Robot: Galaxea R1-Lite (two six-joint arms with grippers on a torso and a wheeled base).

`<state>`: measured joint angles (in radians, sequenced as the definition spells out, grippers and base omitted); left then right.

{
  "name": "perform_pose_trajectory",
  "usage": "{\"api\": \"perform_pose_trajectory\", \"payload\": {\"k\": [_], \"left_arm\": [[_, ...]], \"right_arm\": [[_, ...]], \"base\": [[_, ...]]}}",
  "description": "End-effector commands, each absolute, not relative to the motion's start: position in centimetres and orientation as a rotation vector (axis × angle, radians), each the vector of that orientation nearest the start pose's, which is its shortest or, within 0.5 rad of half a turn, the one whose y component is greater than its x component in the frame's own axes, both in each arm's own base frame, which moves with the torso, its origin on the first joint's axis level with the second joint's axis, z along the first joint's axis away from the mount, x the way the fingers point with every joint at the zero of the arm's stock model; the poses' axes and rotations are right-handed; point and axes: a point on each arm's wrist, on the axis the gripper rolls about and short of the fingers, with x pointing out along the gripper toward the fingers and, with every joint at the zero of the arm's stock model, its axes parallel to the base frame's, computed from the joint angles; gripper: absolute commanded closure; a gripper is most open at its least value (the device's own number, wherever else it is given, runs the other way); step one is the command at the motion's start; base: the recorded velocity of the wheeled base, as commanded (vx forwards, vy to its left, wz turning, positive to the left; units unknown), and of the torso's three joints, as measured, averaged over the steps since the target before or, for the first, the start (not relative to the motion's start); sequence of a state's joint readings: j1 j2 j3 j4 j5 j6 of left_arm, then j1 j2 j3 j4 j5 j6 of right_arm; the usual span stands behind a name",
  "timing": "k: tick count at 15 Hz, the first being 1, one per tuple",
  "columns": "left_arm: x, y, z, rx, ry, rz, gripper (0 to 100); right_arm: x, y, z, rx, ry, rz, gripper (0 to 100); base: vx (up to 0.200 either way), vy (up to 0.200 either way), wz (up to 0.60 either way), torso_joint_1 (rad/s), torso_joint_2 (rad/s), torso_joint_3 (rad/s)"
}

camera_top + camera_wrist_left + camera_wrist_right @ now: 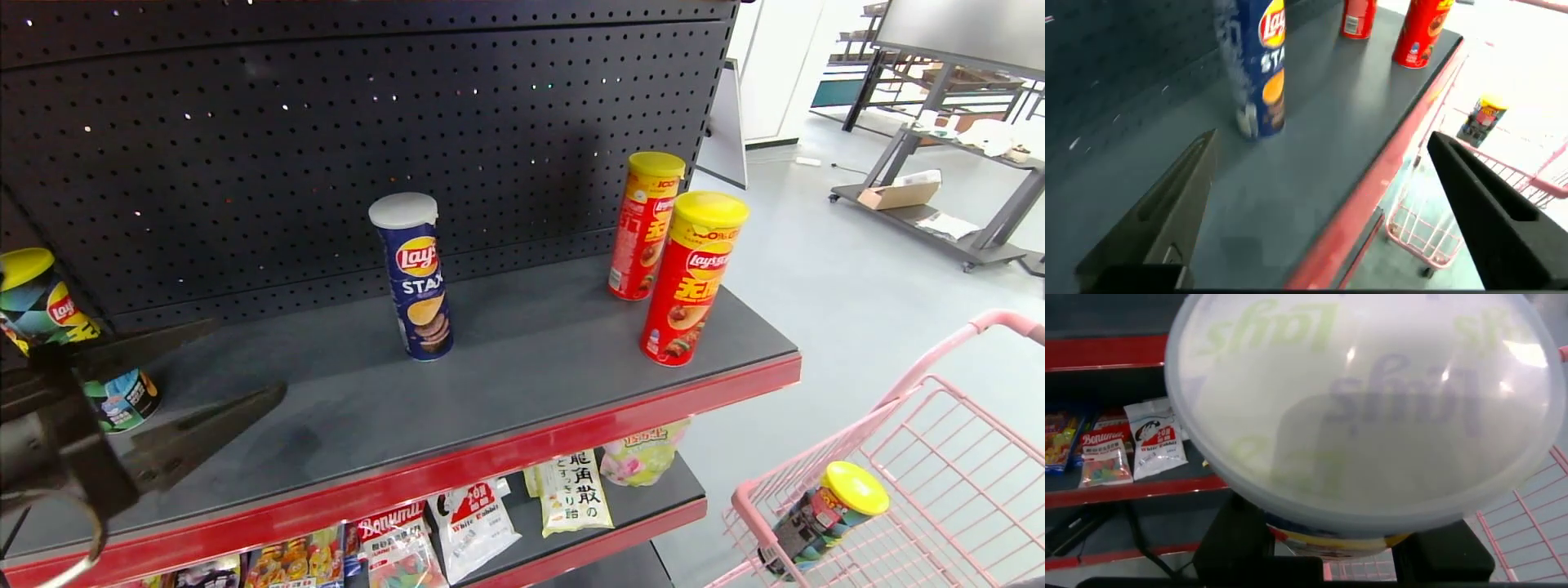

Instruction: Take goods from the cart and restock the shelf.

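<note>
Right hand holds a chip can; left hand is wide open.
Set it down straight on a bare bit of the shelf.

At lower left you see the left gripper: 2 long, dark, wedge-shaped fingers, black body, a grey cable loop below.

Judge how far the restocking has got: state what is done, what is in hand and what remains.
Done: a blue chip can, two red chip cans and a multicoloured chip can stand on the shelf; the left end effector is open and empty. In hand: the right end effector grips a clear-lidded chip can. Left: shelving that one, plus the yellow-lidded can in the pink cart.
</note>
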<state>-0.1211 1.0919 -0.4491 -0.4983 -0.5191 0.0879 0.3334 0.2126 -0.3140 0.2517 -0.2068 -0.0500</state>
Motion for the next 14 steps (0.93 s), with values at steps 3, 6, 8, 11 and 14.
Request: {"api": "perform_pose_trajectory", "payload": {"k": [3,6,8,11,14], "left_arm": [[26.0,-5.0,18.3,0.092,0.123,-0.787,0],[29.2,-5.8,18.7,0.104,0.071,-0.815,0],[30.4,-6.1,18.6,0.107,0.062,-0.821,0],[31.6,-6.4,18.3,0.108,0.059,-0.827,0],[33.0,-6.7,18.0,0.128,0.033,-0.820,0]], "right_arm": [[-1.8,-1.1,14.4,-0.087,0.174,0.130,100],[-1.8,-1.1,14.4,-0.087,0.174,0.127,100],[-1.9,-1.2,14.5,-0.086,0.169,0.121,100],[-1.9,-1.2,14.5,-0.086,0.166,0.118,100],[-1.9,-1.2,14.5,-0.085,0.166,0.123,100]], "base": [[0.000,0.000,0.00,0.000,0.00,0.000],[0.000,0.000,0.00,0.000,0.00,0.000],[0.000,0.000,0.00,0.000,0.00,0.000],[0.000,0.000,0.00,0.000,0.00,0.000],[0.000,0.000,0.00,0.000,0.00,0.000]]}}
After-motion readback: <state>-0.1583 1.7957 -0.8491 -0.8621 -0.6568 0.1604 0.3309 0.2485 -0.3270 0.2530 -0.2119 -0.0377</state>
